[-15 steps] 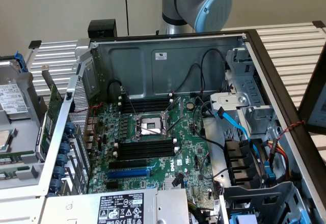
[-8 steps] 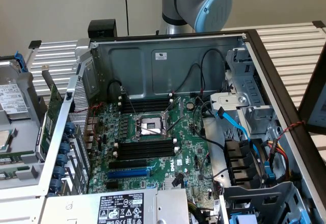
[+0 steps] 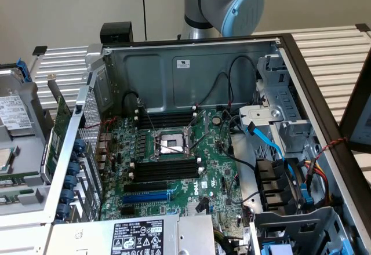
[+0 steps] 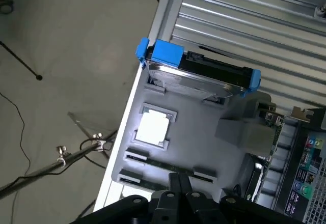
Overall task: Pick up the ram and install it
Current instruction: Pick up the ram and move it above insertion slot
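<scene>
The claw (image 4: 179,179) is clenched tight, grasping nothing. The ram (image 4: 159,164) sits in the grey tray (image 4: 193,122) close under the claw's tip, and a blue-framed drive (image 4: 204,74) lies farther off beyond it, at the tray's far edge.

Before you: slatted metal table (image 3: 333,52) bears open computer case (image 3: 168,78); grey parts tray (image 3: 26,207) at exterior view's left.

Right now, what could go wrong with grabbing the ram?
1. The fingers are shut just over the ram; going down like that could knock it, not grip it.
2. The chip sits close by in the same tray and might get bumped.
3. Loose cables hang near the slots and could snag.
</scene>
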You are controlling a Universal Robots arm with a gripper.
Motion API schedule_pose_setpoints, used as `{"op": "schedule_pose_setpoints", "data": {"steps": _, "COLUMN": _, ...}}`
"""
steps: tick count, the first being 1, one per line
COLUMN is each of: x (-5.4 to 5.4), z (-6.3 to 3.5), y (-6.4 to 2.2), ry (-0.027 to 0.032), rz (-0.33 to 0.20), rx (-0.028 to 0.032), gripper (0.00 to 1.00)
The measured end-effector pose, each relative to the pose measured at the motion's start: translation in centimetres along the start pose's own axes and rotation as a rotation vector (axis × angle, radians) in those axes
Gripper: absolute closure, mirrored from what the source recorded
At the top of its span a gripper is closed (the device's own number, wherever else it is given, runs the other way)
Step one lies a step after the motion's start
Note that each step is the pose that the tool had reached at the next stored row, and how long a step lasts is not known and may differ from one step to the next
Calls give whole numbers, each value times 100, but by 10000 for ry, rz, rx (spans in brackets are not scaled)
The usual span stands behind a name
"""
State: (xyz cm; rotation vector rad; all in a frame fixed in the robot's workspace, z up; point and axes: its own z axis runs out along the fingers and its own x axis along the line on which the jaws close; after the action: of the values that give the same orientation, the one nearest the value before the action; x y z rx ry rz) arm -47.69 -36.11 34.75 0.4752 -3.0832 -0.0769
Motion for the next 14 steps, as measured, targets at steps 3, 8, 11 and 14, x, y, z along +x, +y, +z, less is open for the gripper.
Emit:
{"op": "schedule_pose_setpoints", "data": {"steps": 3, "x": 0, "z": 2, "y": 0, "ry": 28, "rz": -555, "rx": 8, "gripper": 89}}
{"op": "schedule_pose_setpoints", "data": {"steps": 8, "x": 0, "z": 7, "y": 0, "ry": 75, "rz": -1453, "rx": 20, "gripper": 89}}
{"op": "schedule_pose_setpoints", "data": {"steps": 11, "x": 0, "z": 12, "y": 0, "ry": 109, "rz": -2106, "rx": 28, "gripper": 89}}
{"op": "schedule_pose_setpoints", "data": {"steps": 14, "x": 0, "z": 17, "y": -1, "ry": 136, "rz": -2643, "rx": 35, "gripper": 89}}
